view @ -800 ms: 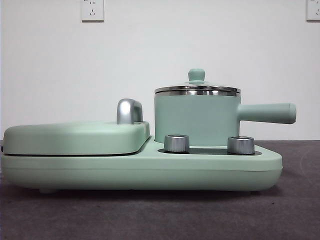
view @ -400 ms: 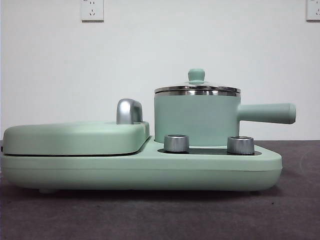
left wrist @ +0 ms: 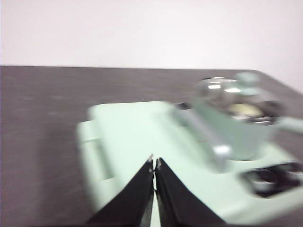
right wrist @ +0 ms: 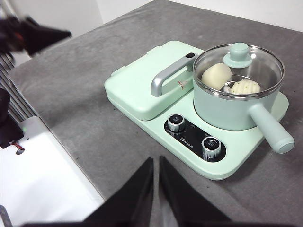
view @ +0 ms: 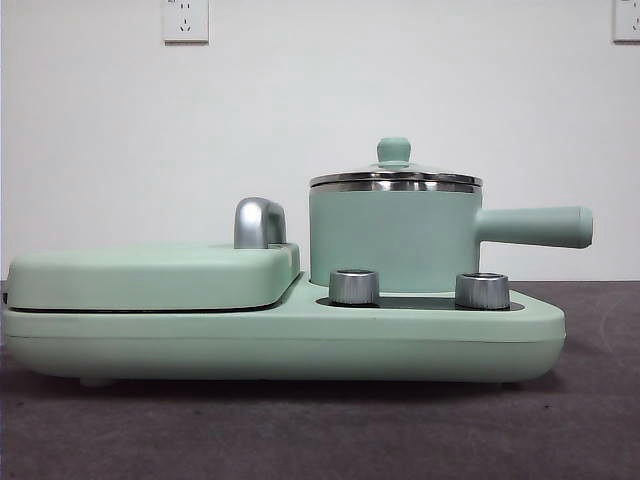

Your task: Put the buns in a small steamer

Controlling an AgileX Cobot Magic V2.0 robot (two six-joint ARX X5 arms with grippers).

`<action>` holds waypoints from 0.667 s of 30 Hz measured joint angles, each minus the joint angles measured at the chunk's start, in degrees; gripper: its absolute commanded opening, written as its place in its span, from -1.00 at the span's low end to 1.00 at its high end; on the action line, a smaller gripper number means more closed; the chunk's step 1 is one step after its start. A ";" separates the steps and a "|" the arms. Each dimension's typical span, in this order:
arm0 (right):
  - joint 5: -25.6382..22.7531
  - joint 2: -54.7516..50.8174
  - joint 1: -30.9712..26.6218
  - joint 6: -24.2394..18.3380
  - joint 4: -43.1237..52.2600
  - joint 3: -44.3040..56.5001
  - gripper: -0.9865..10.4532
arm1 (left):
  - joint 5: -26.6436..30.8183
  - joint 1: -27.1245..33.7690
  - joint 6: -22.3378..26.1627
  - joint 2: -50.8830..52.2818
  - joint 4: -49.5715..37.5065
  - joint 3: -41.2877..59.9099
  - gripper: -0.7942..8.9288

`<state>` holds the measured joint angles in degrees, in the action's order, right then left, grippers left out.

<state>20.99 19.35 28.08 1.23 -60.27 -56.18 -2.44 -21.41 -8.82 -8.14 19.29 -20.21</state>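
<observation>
Claws nearest: right gripper [right wrist: 156,161] squeezed shut with nothing in it, hanging high over the grey table [right wrist: 94,118], well apart from the cooker. Left gripper [left wrist: 155,161] shut tight too, empty, above the flat griddle [left wrist: 128,127] in a blurry picture. Next, two silver dials [view: 353,286] at the front of the green base [view: 300,345]. Just behind the dials, the small steamer [view: 390,240], upright on the base, long handle [view: 535,226] poking out to the side, glass lid [right wrist: 265,66] on top with its green knob [view: 393,150]. Inside the pot, under the glass, both buns: plain bun [right wrist: 216,75] and pleated bun [right wrist: 245,87], side by side, touching or nearly so, hard to tell which. Looks like job done, or close to it. Soft, light and squishy by the look of them, so easy to dent: best held gently around the fat middle, never pinched hard, and the pleated one not by its thin ridges. Maybe a bit sticky as well. To get at them, lid off first, held by the knob; glass, so smooth, heavy-ish and breakable. Pot itself stiff and heavier, best moved by the long handle. Beside the pot, griddle closed, silver handle [view: 258,222] on its lid. Farthest back, white wall [view: 320,100] with wall sockets [view: 185,20].
</observation>
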 measured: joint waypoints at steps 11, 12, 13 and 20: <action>-0.09 0.00 0.00 0.00 0.11 0.00 -0.80 | 0.13 12.48 6.10 7.80 -7.76 16.79 -0.82; 0.00 0.00 0.00 0.00 0.11 0.00 -0.80 | 0.15 13.27 6.23 7.82 -7.98 17.14 -0.82; 0.02 0.00 0.00 0.00 0.11 0.00 -0.80 | 0.20 13.88 6.27 7.82 -7.98 17.40 -0.82; -0.02 0.00 0.00 0.02 0.11 0.00 -0.80 | 2.03 16.63 6.29 7.85 -8.90 18.34 -0.82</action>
<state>20.97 19.35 28.08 1.26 -60.16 -56.18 -0.40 -4.78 -2.52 -0.30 10.39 -1.87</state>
